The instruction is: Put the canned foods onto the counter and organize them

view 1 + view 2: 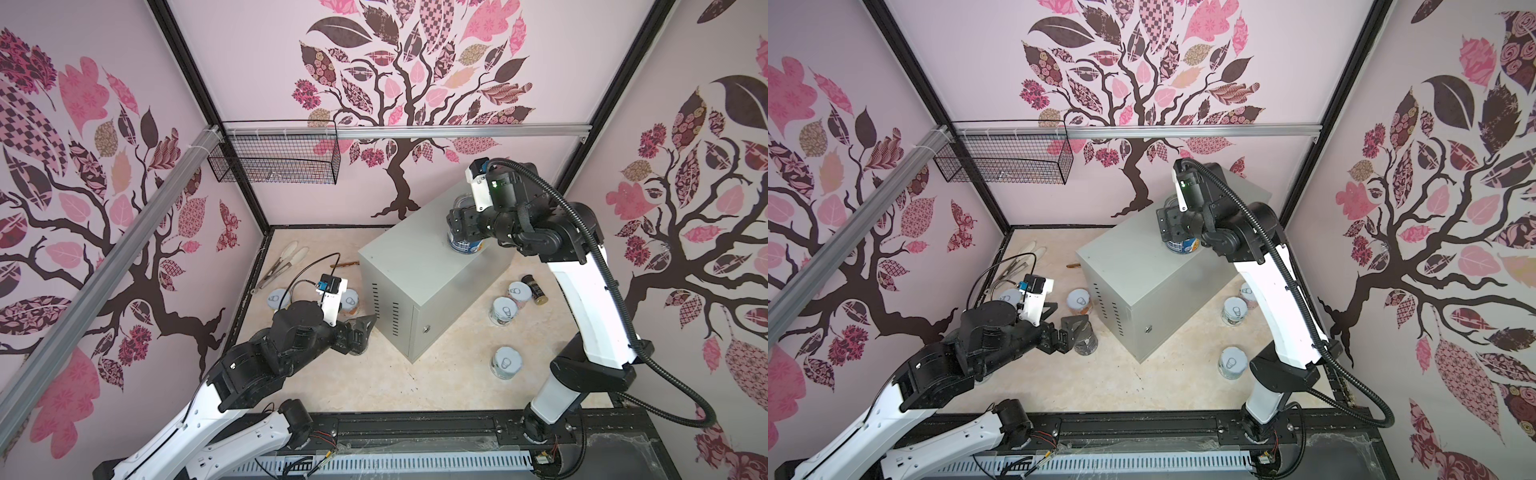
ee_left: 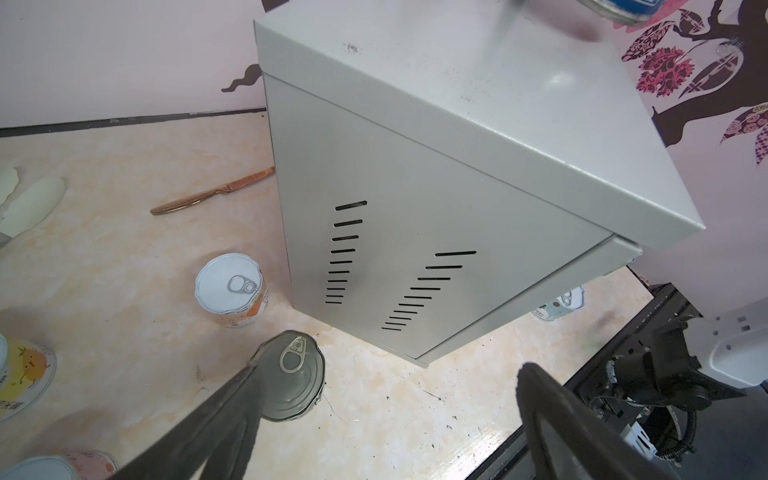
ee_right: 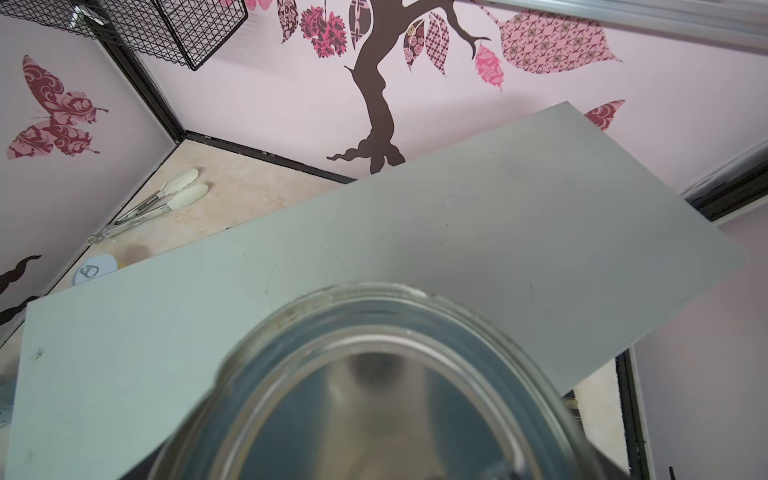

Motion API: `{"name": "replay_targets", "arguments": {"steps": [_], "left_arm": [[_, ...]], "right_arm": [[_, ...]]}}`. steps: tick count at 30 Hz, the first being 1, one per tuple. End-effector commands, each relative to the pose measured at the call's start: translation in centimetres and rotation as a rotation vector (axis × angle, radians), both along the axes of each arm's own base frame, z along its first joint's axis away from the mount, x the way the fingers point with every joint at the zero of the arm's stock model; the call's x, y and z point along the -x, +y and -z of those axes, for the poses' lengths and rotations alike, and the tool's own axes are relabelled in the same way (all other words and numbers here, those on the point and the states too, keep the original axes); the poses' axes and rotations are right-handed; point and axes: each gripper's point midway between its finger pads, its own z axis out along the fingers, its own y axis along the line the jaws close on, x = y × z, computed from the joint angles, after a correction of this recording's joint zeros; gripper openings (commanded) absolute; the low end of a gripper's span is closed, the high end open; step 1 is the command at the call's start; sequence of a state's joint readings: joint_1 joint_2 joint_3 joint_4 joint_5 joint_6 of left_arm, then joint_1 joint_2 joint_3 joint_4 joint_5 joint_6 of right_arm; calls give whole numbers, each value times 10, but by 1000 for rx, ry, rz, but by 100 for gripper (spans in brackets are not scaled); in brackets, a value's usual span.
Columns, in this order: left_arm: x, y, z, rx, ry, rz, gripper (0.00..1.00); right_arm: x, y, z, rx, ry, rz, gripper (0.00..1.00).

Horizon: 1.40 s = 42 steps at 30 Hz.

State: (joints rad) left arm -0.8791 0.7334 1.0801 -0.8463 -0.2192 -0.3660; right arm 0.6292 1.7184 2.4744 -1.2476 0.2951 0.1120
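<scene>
Top views both show one can up on the counter and the others down on the beige floor. Far left, tongs and a knife are lying flat. They are not task items and are best left alone. A pale-lidded can and an orange-labelled can are stood upright with lids up, the second just beside the counter's vented side, so both can be taken from the side. Left jaws are spread fully and held high over the floor. A grey-lidded can sits below one fingertip and nothing is gripped. The wide spread is judged to be for clearing that can's diameter before closing, so this can is likely the next pick. The counter is set at an angle mid-scene, and its top is bare apart from one item. Right jaws are clamped across the upper body of a tall blue-labelled can, which is held upright over the top near its right-hand edge. Whether its base is already bearing on the metal cannot be told. Placing it at the edge is judged to keep the rest of the top free for the remaining cans. Right of the counter, a far can, a middle can and a near can are stood upright, within the right arm's side. A dark spice jar lies just beside the far can and is not to be collected.
</scene>
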Motion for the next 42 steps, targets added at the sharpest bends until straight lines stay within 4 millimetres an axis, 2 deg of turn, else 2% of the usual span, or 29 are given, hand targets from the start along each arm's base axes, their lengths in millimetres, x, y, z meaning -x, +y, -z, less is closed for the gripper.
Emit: {"name": "replay_targets", "arguments": {"steps": [1, 7, 11, 13, 16, 20, 23, 34, 42], "left_arm": [[1, -6, 9, -4, 8, 28, 98], [0, -10, 13, -6, 11, 35, 98], [-2, -13, 20, -18, 26, 39, 98], [-2, -15, 21, -11, 27, 42, 98], [-1, -14, 22, -6, 25, 42, 98], [0, -11, 20, -5, 20, 40, 98], [1, -8, 18, -4, 12, 33, 98], [2, -3, 20, -4, 14, 17, 98], [3, -1, 23, 4, 19, 11, 98]], "right_arm": [[-18, 8, -35, -121, -113, -14, 26], [-41, 0, -24, -125, -94, 10, 29], [-52, -3, -16, -105, -88, 22, 36], [-56, -2, -12, -96, -80, 21, 45], [-61, -1, -6, -85, -71, 19, 68], [-64, -2, -5, -81, -78, 28, 88], [-62, -4, -8, -88, -102, 30, 98], [-38, -15, -31, -169, -249, 11, 100], [-23, -13, -18, -252, -300, -29, 100]]}}
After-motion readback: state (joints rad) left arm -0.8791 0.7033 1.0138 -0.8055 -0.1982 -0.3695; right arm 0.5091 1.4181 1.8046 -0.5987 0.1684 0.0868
